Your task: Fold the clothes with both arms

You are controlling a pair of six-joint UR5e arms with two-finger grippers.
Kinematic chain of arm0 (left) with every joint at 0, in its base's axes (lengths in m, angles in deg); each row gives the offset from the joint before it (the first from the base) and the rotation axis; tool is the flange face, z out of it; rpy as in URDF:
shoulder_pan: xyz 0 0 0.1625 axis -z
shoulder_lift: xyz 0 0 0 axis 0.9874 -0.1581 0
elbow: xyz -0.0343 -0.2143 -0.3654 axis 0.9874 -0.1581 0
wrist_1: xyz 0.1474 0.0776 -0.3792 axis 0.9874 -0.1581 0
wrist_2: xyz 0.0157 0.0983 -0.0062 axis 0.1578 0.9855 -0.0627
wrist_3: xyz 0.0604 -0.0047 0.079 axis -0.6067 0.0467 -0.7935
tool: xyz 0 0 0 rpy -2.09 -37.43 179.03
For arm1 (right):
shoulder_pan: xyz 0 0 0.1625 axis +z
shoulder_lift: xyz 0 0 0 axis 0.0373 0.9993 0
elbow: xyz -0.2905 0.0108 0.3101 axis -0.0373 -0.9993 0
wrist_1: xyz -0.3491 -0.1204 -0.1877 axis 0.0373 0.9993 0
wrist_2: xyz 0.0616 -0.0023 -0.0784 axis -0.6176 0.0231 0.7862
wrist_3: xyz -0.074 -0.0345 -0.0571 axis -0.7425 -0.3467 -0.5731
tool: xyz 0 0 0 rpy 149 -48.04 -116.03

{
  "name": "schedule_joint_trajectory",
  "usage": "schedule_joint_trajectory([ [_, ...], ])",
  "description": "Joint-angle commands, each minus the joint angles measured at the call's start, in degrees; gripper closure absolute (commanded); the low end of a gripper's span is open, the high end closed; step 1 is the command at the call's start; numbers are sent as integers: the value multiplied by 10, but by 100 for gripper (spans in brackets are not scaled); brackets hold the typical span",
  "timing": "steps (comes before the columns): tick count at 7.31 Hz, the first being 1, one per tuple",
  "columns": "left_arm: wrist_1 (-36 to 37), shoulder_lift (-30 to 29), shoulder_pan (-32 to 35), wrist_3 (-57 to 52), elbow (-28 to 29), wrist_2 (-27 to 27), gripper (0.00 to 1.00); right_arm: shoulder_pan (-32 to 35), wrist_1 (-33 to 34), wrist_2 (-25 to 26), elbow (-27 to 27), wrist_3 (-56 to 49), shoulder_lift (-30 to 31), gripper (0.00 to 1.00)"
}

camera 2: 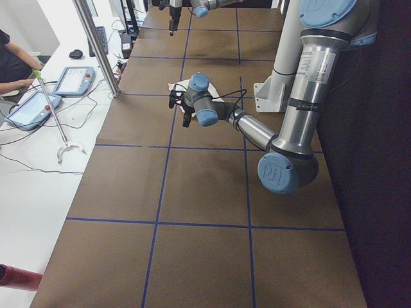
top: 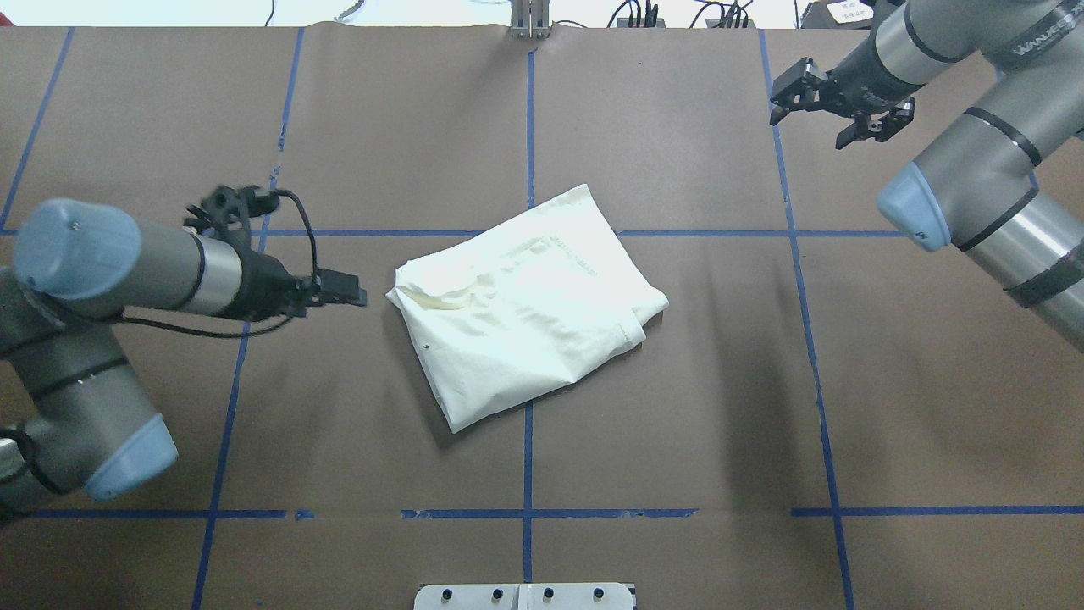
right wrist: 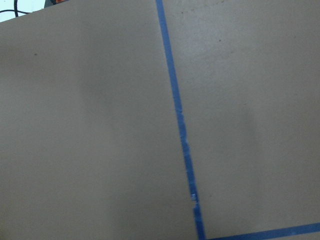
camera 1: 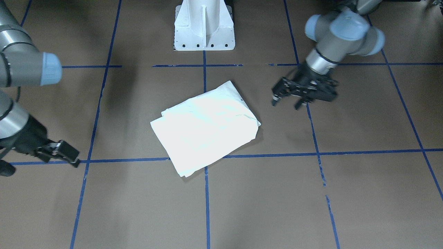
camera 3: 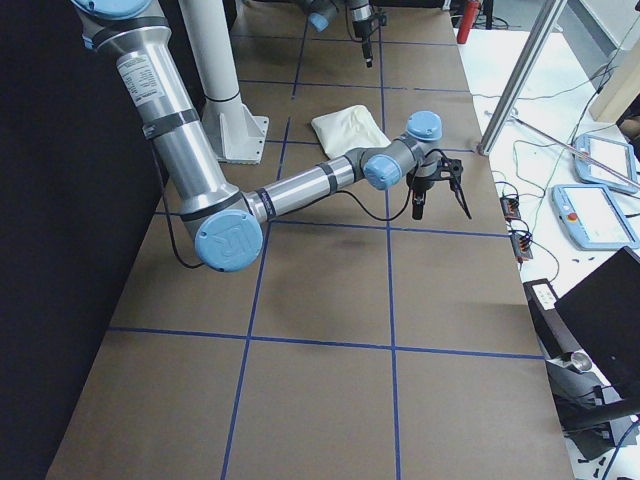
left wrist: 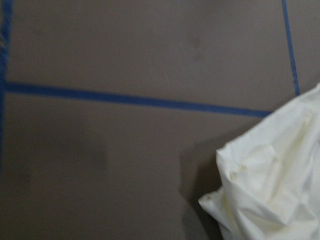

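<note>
I see the folded cream shirt (top: 525, 313) lying skewed at the middle of the bench (top: 677, 424), plain side up, across a crossing of blue tape lines (top: 528, 457). My left arm (top: 169, 271) hovers just beside its edge, jaws spread and empty. My right arm (top: 974, 161) hangs well apart near the far corner, jaws also wide apart, holding nothing.

Robotics lab, most likely.
Blue tape grid (top: 527, 466) on a brown worktop (top: 677, 407), white pedestal (camera 1: 204, 27), teach pendants (camera 2: 72, 81) on a bench (camera 2: 32, 192) beside its edge.
</note>
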Motion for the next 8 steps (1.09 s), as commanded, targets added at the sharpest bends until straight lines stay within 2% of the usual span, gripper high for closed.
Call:
schedule_joint_trajectory([
  [1,129,6,142,-236,-1,-47,0,81,48,-8,-1,-210,59,0],
  [2,191,8,200,-352,3,-62,0,124,71,-59,-4,-298,87,0],
  [3,235,13,257,-473,15,-62,0,172,89,-88,-4,-411,132,0],
  [4,251,31,310,-573,31,-76,0,212,109,-92,3,-500,170,0],
  [5,249,57,346,-657,46,-95,0,232,151,-93,10,-560,182,0],
  [6,246,82,353,-692,44,-120,0,253,203,-93,17,-595,190,0],
  [7,213,121,351,-667,48,-134,0,254,229,-94,40,-589,190,0],
  [8,144,121,351,-621,85,-135,0,254,219,-95,46,-590,182,0],
])
